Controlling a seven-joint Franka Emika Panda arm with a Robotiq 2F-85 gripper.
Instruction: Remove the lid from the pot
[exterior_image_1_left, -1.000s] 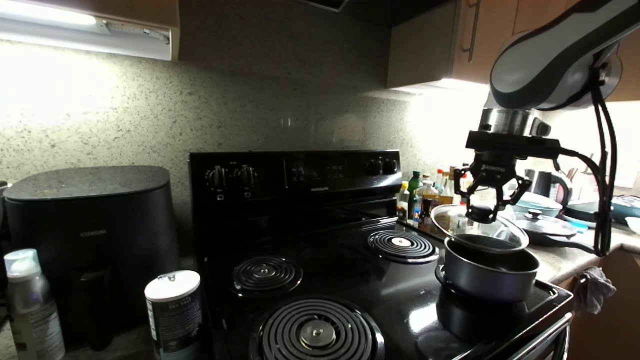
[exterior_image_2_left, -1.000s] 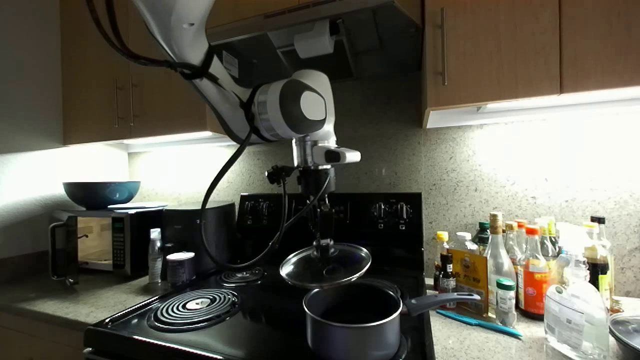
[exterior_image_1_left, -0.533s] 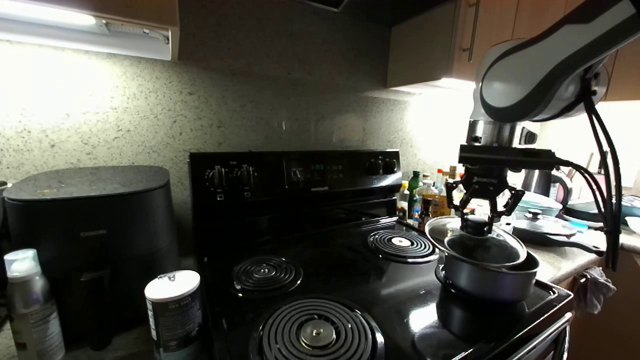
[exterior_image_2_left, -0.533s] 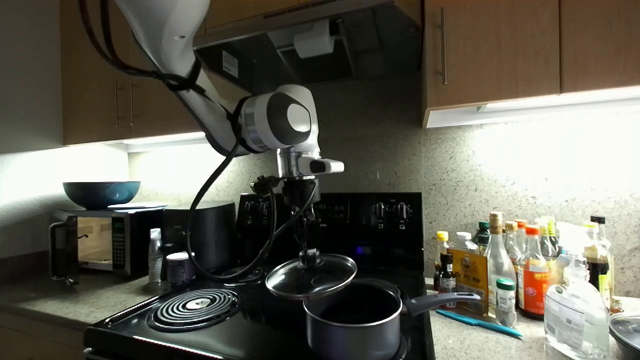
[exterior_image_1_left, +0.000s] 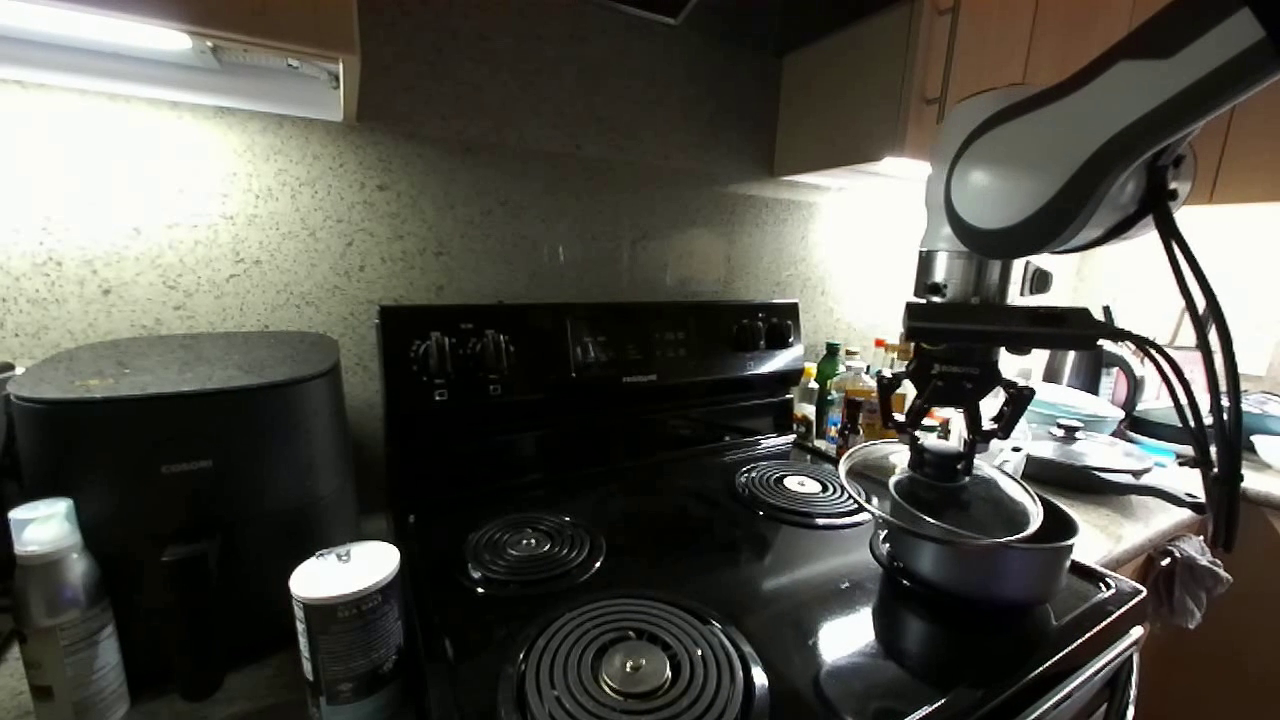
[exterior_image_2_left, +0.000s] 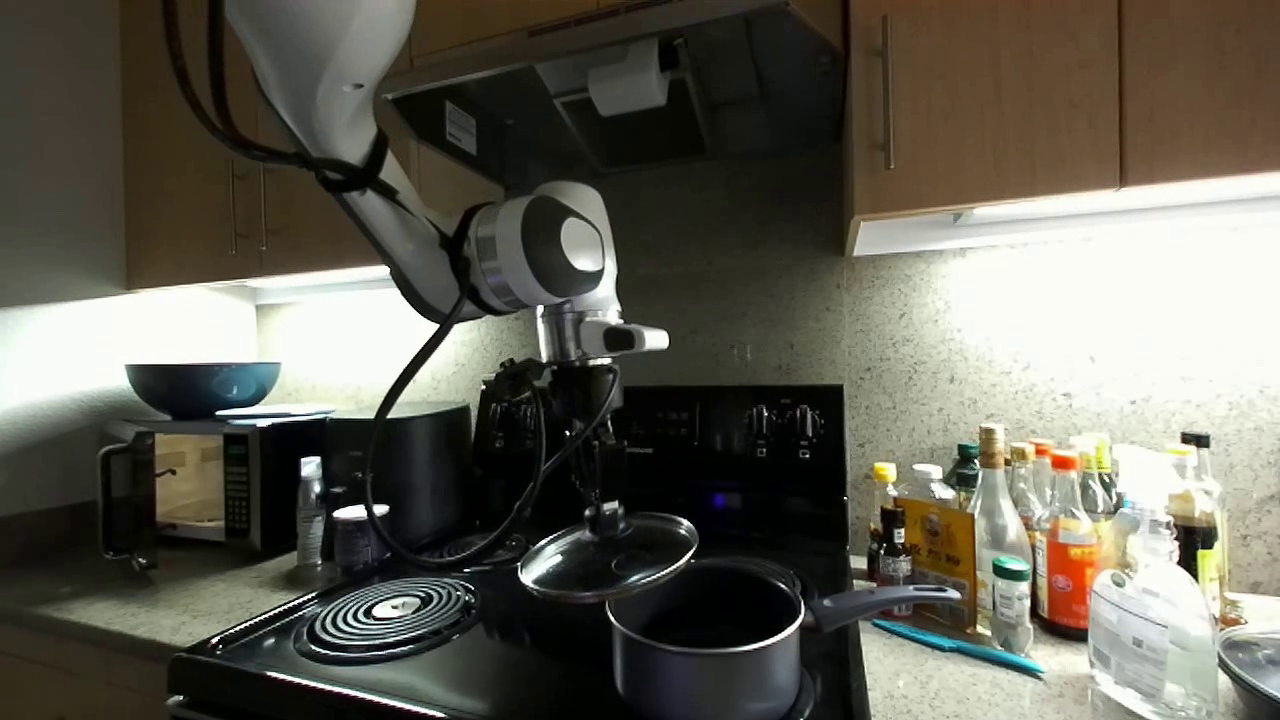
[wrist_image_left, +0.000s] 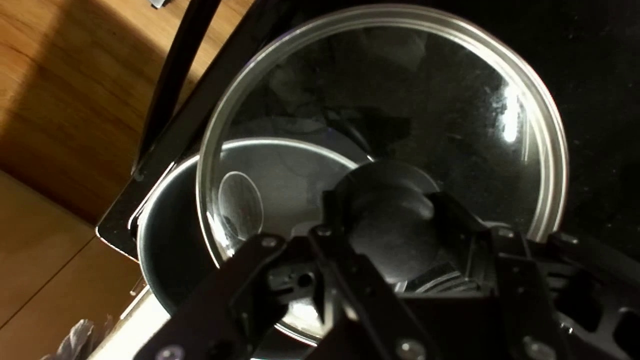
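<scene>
Lid (exterior_image_2_left: 608, 560) lower now, knob (wrist_image_left: 392, 235) in the claw (exterior_image_1_left: 941, 462)

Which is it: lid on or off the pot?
Off: the gripper holds the lid by its knob, tilted; in an exterior view the pot stands mostly uncovered.

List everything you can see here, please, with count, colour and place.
pot: 1, dark grey, on stove
tilted lid: 1, clear, partly over pot
stove: 1, black, below pot
bare burners: 3, dark, on stove
rounded appliance: 1, black, beside stove
salt canister: 1, dark, by appliance
microwave: 1, silver-black, beside appliance
large bowl: 1, blue, on microwave
bottles: many, mixed, beside stove
hood: 1, dark, above stove
cabinets: several, tan, around hood
robot arm: 1, white and grey, above stove
jaws: 1 pair, black, closed on lid knob
</scene>
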